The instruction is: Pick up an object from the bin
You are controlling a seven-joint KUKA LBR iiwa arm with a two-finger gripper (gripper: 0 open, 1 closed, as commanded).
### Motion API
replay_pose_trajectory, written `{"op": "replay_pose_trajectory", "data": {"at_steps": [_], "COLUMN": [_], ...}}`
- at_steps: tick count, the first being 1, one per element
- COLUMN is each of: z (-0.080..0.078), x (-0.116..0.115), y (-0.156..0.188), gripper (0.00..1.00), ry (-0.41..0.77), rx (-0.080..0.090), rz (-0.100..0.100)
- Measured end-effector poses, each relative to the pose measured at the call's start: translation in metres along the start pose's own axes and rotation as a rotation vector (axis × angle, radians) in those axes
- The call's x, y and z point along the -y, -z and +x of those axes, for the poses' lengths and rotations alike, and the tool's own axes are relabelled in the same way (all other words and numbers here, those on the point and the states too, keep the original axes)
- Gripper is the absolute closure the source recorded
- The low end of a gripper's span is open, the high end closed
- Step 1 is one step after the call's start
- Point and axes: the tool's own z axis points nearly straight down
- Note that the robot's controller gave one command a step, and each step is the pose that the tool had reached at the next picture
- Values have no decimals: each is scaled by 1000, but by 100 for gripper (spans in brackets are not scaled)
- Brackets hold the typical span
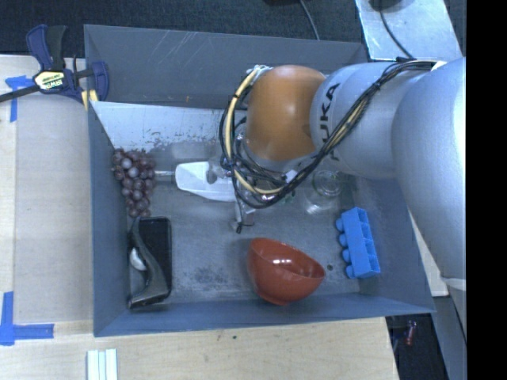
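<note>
Camera view: we locate the gripper point(240, 217) just beside a white scoop-shaped item point(196, 179) and near a red bowl point(285, 272); we cannot tell its opening or load.

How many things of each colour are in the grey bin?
Purple: 1, bunch of dark purple grapes
Black: 1, black shiny rectangular case
White: 1, white plastic scoop
Red: 1, red round bowl
Blue: 1, blue studded plastic block
Clear: 1, clear see-through cup, partly hidden by the arm
Total: 6
</note>
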Motion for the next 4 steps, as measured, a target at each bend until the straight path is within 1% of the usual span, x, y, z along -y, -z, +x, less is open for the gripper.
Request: {"op": "replay_pose_trajectory", "data": {"at_steps": [1,2,3,4], "z": [26,26,29,26], "x": [-62,-62,-62,-61], "y": [1,1,15,54], "gripper": [100,100,100,100], "ry": [-90,-90,-90,-91], "rx": [-14,-14,-25,-16], "rz": [-7,-7,-8,-6]}}
